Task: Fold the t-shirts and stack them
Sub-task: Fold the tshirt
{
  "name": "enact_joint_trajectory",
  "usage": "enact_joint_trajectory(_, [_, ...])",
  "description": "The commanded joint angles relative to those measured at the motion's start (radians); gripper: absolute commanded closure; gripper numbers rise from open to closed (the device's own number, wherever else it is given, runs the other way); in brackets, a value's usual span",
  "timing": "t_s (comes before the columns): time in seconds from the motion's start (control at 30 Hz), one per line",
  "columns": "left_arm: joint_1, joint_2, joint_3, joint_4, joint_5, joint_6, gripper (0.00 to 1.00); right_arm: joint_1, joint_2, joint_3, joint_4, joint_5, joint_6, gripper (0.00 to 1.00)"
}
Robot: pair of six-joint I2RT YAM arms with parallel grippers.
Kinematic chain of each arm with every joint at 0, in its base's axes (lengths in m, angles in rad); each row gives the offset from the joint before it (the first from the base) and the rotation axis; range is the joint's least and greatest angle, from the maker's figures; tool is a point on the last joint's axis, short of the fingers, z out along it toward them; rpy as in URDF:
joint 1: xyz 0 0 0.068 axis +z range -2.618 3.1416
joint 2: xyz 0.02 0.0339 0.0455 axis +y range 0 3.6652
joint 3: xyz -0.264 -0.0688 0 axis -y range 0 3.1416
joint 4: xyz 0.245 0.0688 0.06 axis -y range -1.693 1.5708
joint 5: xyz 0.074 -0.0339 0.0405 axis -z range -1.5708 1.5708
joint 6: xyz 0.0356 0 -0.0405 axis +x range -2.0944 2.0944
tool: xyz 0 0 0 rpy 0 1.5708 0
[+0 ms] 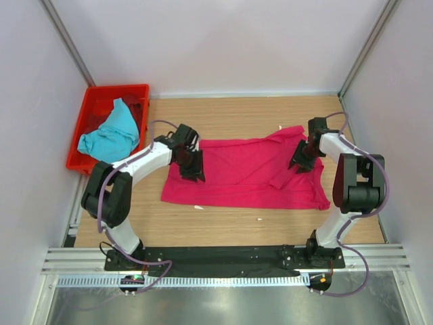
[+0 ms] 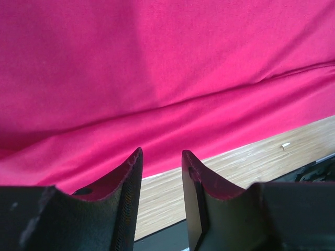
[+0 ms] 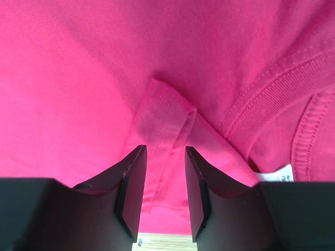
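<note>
Top external view: the magenta t-shirt (image 1: pixel 243 172) lies spread left to right on the table (image 1: pixel 223 223), a little wrinkled. The turquoise t-shirt (image 1: pixel 108 135) sits bunched in the red crate (image 1: pixel 139 91) at the far left corner.
Left gripper (image 1: pixel 193 166): it is low over the shirt's left end. On its wrist view I see the jaws parted with nothing between them.
Right gripper (image 1: pixel 301 161): it is over the neck end, jaws parted and straddling a folded sleeve hem (image 3: pixel 165 117) without pinching it.
Handling: I judge this cloth light, thin and limp. It will sag and drag and hold no shape.
Where I'd take hold: an edge corner on the left, and the shoulder beside the ribbed collar (image 3: pixel 277 86) on the right.
Risk: catching only the loose sleeve would leave the body behind.
</note>
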Motion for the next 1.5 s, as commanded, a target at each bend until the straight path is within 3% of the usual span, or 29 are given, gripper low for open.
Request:
enact_joint_trajectory(0.0, [0.001,0.016,0.058,0.029,0.050,0.002,0.63,0.000,0.020,0.000,0.028,-0.015,0.025,0.59])
enact_joint_trajectory(0.43, [-0.001,0.033,0.103,-0.009,0.051,0.056,0.63,0.012,0.038,-0.006,0.117,-0.132,0.164,0.64])
enact_joint_trajectory(0.57, [0.001,0.031,0.126,-0.035,0.030,0.077,0.62,0.035,0.058,0.006,0.230,-0.246,0.342,0.64])
enact_joint_trajectory(0.63, [0.001,0.038,0.146,-0.051,0.030,0.088,0.62,0.042,0.066,0.020,0.342,-0.331,0.498,0.58])
enact_joint_trajectory(0.7, [0.001,0.038,0.154,-0.057,0.028,0.093,0.62,0.043,0.058,0.039,0.408,-0.365,0.552,0.47])
enact_joint_trajectory(0.77, [0.001,0.036,0.154,-0.063,0.024,0.105,0.60,0.036,0.061,0.127,0.328,-0.339,0.469,0.43])
enact_joint_trajectory(0.83, [0.001,0.033,0.154,-0.069,0.015,0.114,0.59,0.036,0.070,0.239,0.119,-0.230,0.343,0.38])
enact_joint_trajectory(0.97, [0.001,0.028,0.140,-0.066,0.028,0.145,0.57,0.025,0.018,0.233,-0.047,-0.075,0.168,0.37])
enact_joint_trajectory(1.03, [0.001,0.036,0.137,-0.043,0.077,0.154,0.57,0.013,-0.041,0.167,-0.068,-0.032,0.120,0.40])
enact_joint_trajectory(1.1, [0.001,0.045,0.132,-0.023,0.117,0.147,0.58,0.011,-0.069,0.106,-0.064,-0.018,0.083,0.51])
enact_joint_trajectory(1.17, [0.001,0.059,0.132,0.006,0.149,0.127,0.59,0.016,-0.075,0.072,-0.061,-0.102,0.080,0.63])
enact_joint_trajectory(1.33, [0.001,0.070,0.135,0.026,0.160,0.093,0.60,0.089,-0.118,-0.095,0.022,-0.135,0.140,0.73])
enact_joint_trajectory(1.37, [0.001,0.070,0.135,0.023,0.154,0.096,0.60,0.103,-0.124,-0.106,0.027,-0.123,0.147,0.84])
enact_joint_trajectory(1.47, [0.002,0.058,0.137,0.003,0.137,0.108,0.60,0.105,-0.117,-0.141,0.054,-0.116,0.150,0.94])
